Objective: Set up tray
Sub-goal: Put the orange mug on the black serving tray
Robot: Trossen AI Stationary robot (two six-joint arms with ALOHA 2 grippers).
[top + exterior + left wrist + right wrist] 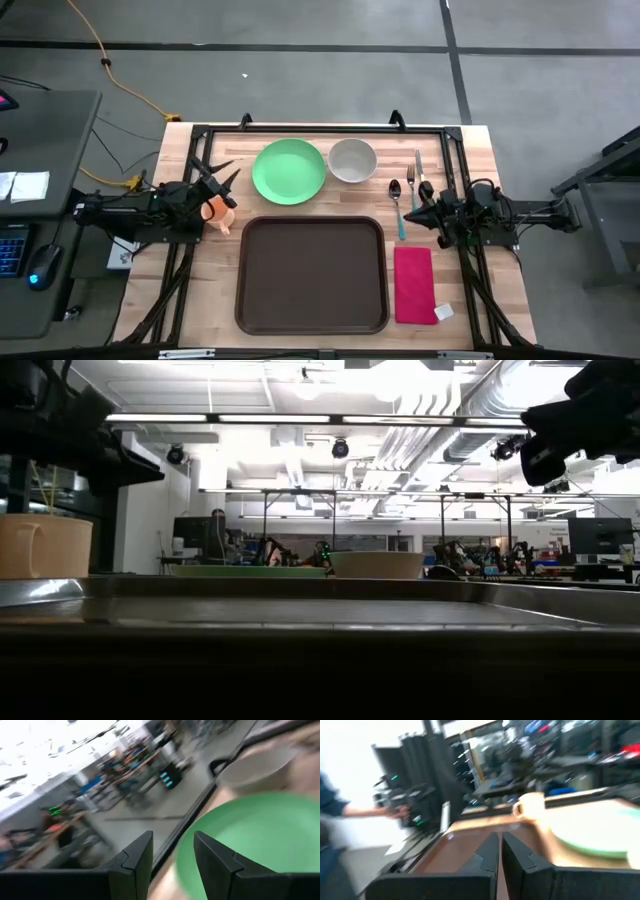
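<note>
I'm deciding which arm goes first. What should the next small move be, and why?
Probably the left gripper, jaws open, should reach toward the green plate just beside it. The tray lies bare, and the plate, bowl and cup all sit outside it. The right gripper is shut.

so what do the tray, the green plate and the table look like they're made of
The tray looks like dark brown plastic, matte, with a moulded raised rim and rounded corners. The green plate seems plastic too: flat uniform colour, soft sheen, though glazed ceramic can't be ruled out. The table is pale wood, with visible plank grain.
</note>
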